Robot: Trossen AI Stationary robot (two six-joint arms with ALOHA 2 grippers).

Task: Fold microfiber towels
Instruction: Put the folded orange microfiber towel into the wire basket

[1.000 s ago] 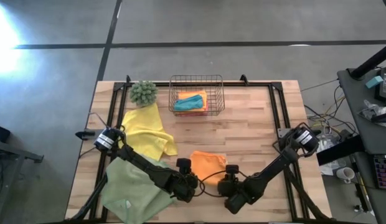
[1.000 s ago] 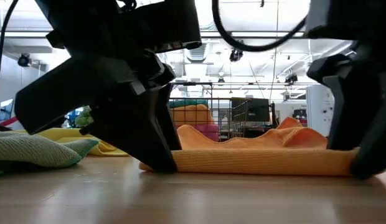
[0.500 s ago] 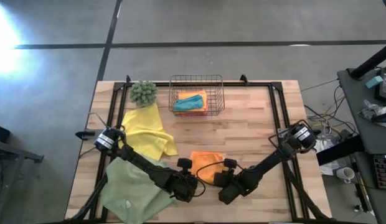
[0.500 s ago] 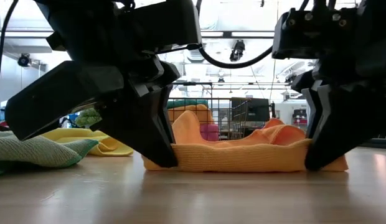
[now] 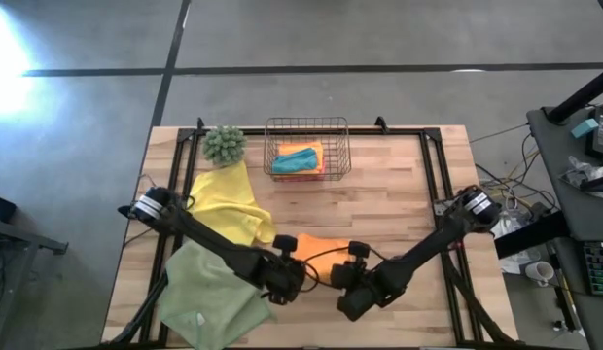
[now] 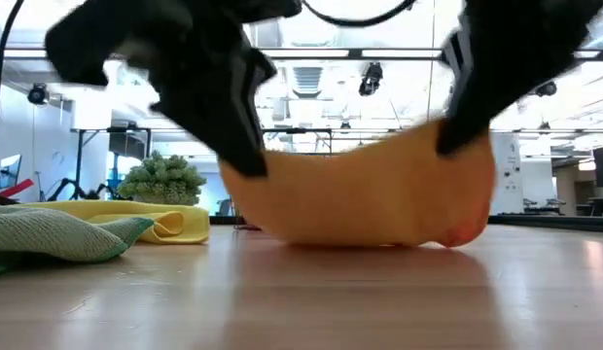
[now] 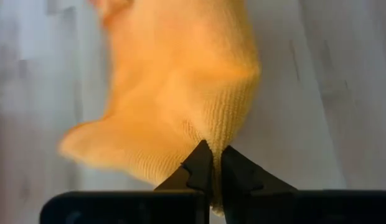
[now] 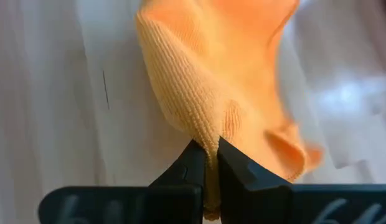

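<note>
Orange towel (image 5: 316, 251), near the table's near edge, is pinched at two near corners: left gripper (image 7: 211, 169) clenched on one, right gripper (image 8: 208, 163) on the other, lifting that edge for a fold. Left of it, the sage towel (image 5: 209, 292) and yellow towel (image 5: 229, 204) lie unfolded. Far off, the basket (image 5: 306, 148) holds folded towels, so I judge the task about half done.

Both claws, left (image 5: 292, 275) and right (image 5: 352, 282), closed on the orange towel (image 5: 319, 252) and lifted its near edge.
</note>
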